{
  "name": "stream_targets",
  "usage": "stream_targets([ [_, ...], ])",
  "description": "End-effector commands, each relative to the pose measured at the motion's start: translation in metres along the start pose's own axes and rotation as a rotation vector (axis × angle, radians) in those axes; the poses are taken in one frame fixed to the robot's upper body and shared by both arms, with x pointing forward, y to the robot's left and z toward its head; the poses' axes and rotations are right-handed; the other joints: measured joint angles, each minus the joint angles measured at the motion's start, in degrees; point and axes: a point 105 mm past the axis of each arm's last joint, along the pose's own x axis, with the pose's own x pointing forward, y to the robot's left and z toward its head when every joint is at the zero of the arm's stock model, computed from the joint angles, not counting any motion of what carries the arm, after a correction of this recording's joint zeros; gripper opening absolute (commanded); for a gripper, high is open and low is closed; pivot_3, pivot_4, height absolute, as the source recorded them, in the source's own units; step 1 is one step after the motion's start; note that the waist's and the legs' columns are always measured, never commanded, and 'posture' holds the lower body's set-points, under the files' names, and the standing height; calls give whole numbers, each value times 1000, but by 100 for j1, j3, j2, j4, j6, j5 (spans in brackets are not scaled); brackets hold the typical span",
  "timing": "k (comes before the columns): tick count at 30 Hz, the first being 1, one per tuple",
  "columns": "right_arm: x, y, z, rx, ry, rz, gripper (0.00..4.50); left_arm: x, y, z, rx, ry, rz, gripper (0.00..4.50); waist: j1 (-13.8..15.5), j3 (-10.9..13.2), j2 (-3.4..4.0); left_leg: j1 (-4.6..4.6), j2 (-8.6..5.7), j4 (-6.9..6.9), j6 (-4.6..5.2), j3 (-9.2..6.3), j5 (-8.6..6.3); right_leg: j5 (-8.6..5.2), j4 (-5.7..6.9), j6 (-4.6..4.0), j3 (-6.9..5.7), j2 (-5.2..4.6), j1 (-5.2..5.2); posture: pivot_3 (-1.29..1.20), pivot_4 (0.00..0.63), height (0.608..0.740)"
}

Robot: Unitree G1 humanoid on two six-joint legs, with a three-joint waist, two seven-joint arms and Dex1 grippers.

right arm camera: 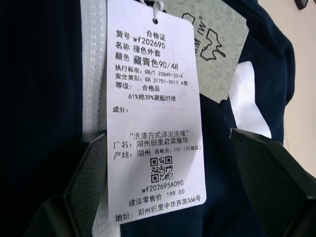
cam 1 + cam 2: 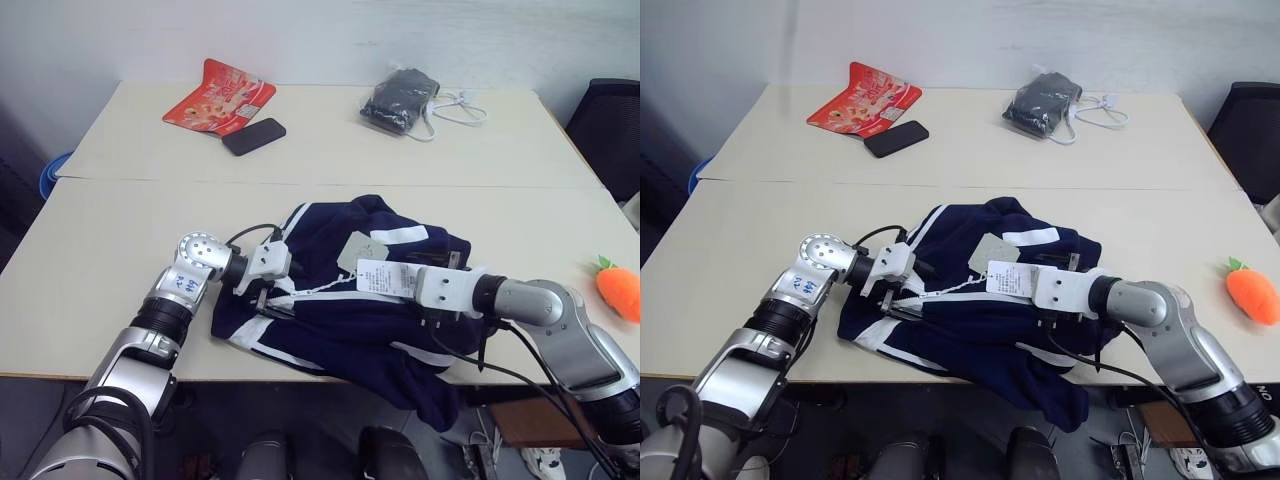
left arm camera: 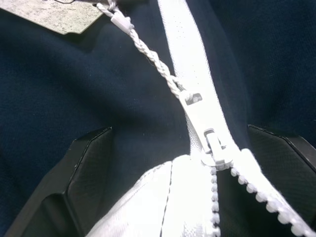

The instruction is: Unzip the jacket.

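The navy-blue jacket [image 2: 340,330] lies crumpled near the table's front edge, one part hanging over it. My left gripper [image 2: 262,290] rests on its left side, open. In the left wrist view the white zipper slider [image 3: 212,148] sits between the two black fingers [image 3: 74,182], with a white cord running from its pull; below the slider the teeth are parted. My right gripper [image 2: 405,285] points left over the jacket's right part, open. A white paper tag [image 1: 153,113] hangs in front of one of its fingers, beside a grey tag [image 1: 217,44].
At the back of the table [image 2: 120,230] lie a red snack bag [image 2: 220,97], a black phone [image 2: 253,136] and a black bundle with a white cable [image 2: 400,98]. An orange carrot toy [image 2: 620,290] sits at the right edge. A dark chair [image 2: 610,130] stands beyond the right side.
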Motion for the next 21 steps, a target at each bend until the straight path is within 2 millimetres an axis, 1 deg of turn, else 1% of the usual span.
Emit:
stream_targets([
  [1, -1, -23, 12, -20, -43, -126, 3980, 3, -3, -11, -16, 57, -7, 4500, -1, 0, 0, 0, 0, 0, 0, 0, 0, 0, 0, 0, 0, 0, 0, 0, 150, 740],
  [5, 7, -28, 24, -29, -96, -153, 3980, 3, -3, -12, -10, 60, -5, 4500, 1, -1, 1, 0, 0, 0, 0, -2, 0, 0, 1, 0, -1, 0, 0, 0, 150, 740],
  [7, 11, -30, 34, -49, -133, -169, 3980, 3, -3, -11, -8, 59, -4, 4500, 2, -1, 1, 0, 0, 0, 0, -3, 0, 0, 1, 0, -2, 0, 0, 0, 150, 740],
  [9, 17, -29, 42, -79, -161, -170, 3980, 2, -3, -11, -6, 60, -2, 4500, -2, -1, 1, 0, 0, 0, 0, -3, 0, 0, 0, 0, -2, 0, 0, 0, 150, 740],
  [10, 19, -23, 43, -103, -162, -148, 3980, 2, -3, -11, -5, 60, -1, 4500, -2, -1, 1, 0, 0, 0, 0, -2, 0, 0, 1, 0, -1, 0, 0, 0, 150, 740],
  [12, 23, -13, 41, -157, -155, -102, 3980, 2, -2, -10, -5, 59, 1, 4500, 2, -1, 1, 0, 0, -1, 0, -4, 0, 0, 1, 0, -3, 0, 0, 0, 150, 740],
  [17, 25, 1, 35, -258, -144, -41, 3980, 1, -2, -9, -2, 56, 4, 4500, 1, -1, 1, 0, 0, -1, 0, -2, 0, 0, 0, 0, -2, 0, 0, 0, 150, 740],
  [21, 29, 1, 32, -356, -131, -47, 3980, 0, -2, -10, -2, 59, 7, 4500, -9, -1, 1, 0, 1, -1, 0, -2, 1, 0, 1, 0, -2, 1, 0, 0, 150, 740],
])
